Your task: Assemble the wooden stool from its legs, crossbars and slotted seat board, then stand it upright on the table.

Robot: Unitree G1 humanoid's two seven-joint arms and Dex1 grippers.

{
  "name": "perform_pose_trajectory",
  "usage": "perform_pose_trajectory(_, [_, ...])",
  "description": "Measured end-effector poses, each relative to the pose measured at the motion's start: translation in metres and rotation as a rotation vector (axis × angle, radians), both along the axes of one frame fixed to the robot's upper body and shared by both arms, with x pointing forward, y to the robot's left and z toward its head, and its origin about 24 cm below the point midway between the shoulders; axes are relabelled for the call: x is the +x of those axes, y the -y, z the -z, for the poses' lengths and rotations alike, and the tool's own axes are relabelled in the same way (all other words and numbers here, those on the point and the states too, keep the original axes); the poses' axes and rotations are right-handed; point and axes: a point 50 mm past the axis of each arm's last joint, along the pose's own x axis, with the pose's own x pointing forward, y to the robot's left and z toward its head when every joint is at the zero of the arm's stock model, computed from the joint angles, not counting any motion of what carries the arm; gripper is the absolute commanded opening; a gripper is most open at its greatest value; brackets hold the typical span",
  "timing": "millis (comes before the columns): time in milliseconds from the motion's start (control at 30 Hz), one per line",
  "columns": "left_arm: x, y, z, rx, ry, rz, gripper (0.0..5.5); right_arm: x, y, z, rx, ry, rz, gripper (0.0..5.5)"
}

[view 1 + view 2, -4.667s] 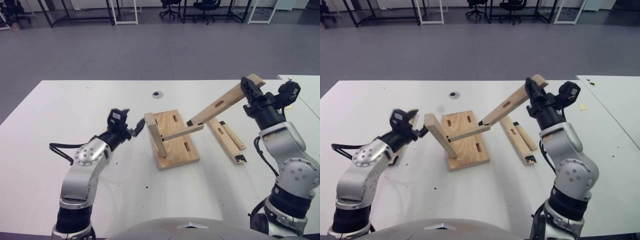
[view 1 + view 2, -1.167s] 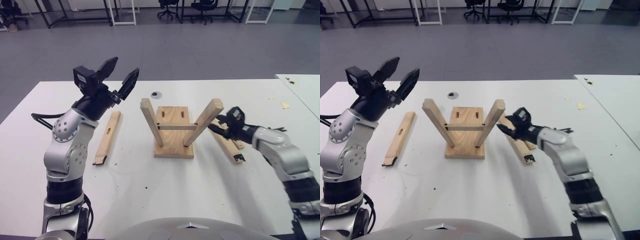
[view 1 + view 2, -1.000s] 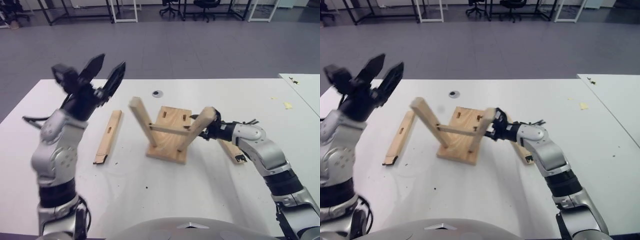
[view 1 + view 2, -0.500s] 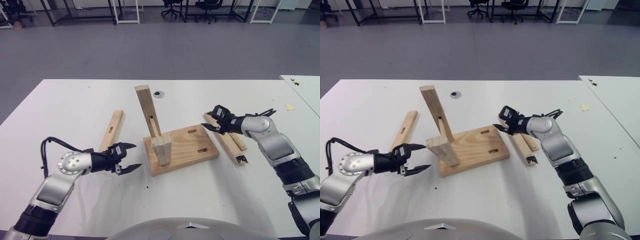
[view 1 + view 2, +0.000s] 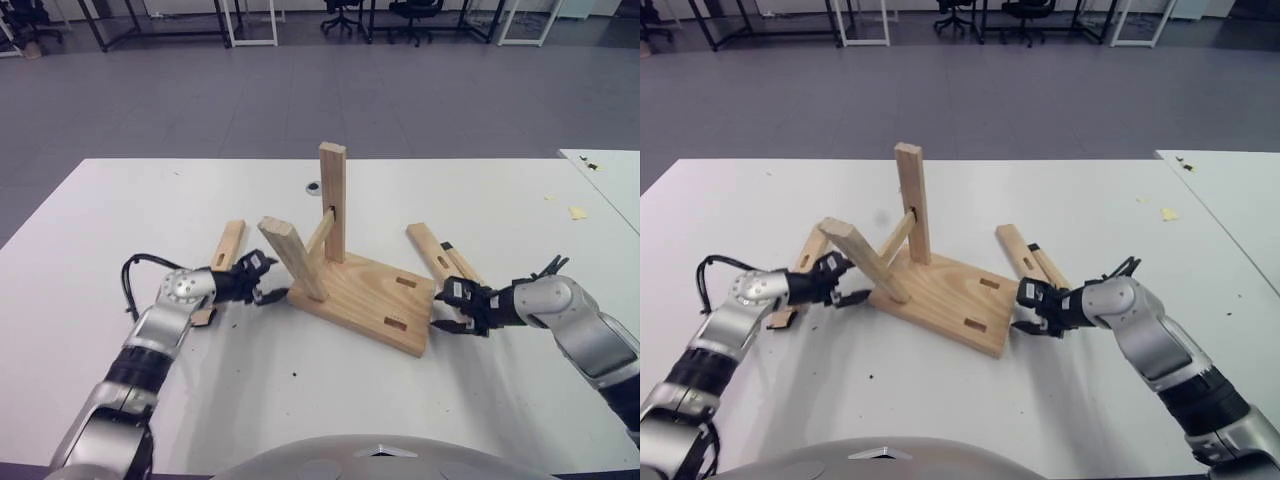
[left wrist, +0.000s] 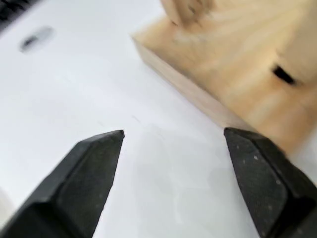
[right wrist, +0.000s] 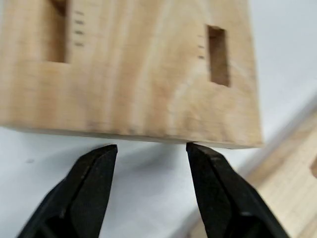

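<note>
Pale rectangular wooden slotted seat board [image 5: 365,295] lies flat on the white counter [image 5: 120,210], long axis running diagonally from robot's left-rear to right-front. 2 light wooden legs are seated at its left end: 1 upright leg [image 5: 333,200] at the back and 1 tilted leg [image 5: 293,255] leaning toward the left arm, joined by a thin wooden crossbar [image 5: 320,232]. The right end of the board has 2 empty slots [image 5: 405,282]. The left pincer [image 5: 268,291] sits low on the counter just beside the board's left end near the tilted leg's foot, jaws apart and gripping nothing; the left wrist view shows the board edge just ahead of the gap. The right pincer [image 5: 436,311] sits at the middle of the board's right end, jaws also spread and empty; in the right wrist view the board's end face lies right in front of the tips, whether touching cannot be told. A loose flat wooden leg [image 5: 229,243] lies behind the left arm. Another loose wooden leg [image 5: 432,255] with a thinner wooden bar [image 5: 463,268] beside it lies just beyond the board's right end, close to the right arm. Judgement: the stool is about half built, the empty slots lie on the right arm's side, and the right arm is nearer both them and the right-hand loose leg, so the next insertion likely falls to it while the left steadies the board.
</note>
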Motion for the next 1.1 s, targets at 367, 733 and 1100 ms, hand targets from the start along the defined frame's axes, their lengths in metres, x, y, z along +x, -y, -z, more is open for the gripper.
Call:
perform_pose_trajectory(367, [-0.055, -0.034, -0.019, 0.014, -0.023, 0.149, 3.72, 0.087, -0.003, -0.024, 0.122, 0.359, 0.196, 2.58])
perform_pose_trajectory(733, [-0.004, 0.026, 0.026, 0.037, -0.022, 0.039, 3.72, 0.08, -0.022, 0.017, 0.091, 0.231, -0.005, 2.58])
perform_pose_trajectory(1100, [0.01, 0.027, -0.005, -0.229, 0.103, -0.1, 3.72, 0.068, 0.004, -0.018, 0.295, 0.504, 0.543, 2.58])
